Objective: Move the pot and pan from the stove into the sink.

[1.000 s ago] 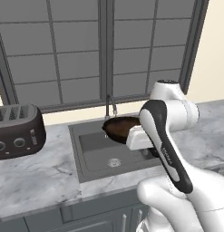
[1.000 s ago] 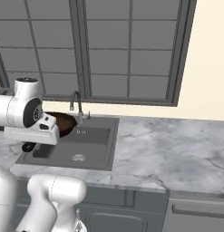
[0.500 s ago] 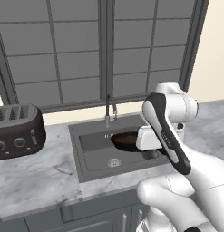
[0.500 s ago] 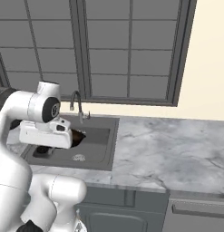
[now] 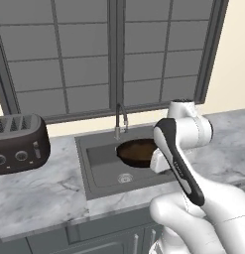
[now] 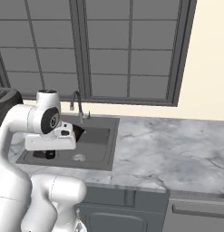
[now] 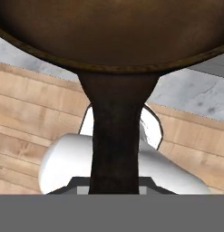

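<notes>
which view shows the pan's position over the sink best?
Left base view: the pan sits above the sink basin beside the faucet. The right base view shows a dark sliver of it behind the arm; the hand view shows its handle and inside close up.

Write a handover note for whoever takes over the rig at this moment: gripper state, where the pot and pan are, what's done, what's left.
Gripper: shut on the pan's handle, as the hand view shows.
Pan: held over the right part of the sink, beside the faucet; whether it touches the basin floor cannot be told.
Pot and stove: not in these views.
Done: pan brought to the sink.
Left: set the pan down, release it, then deal with the pot.
</notes>
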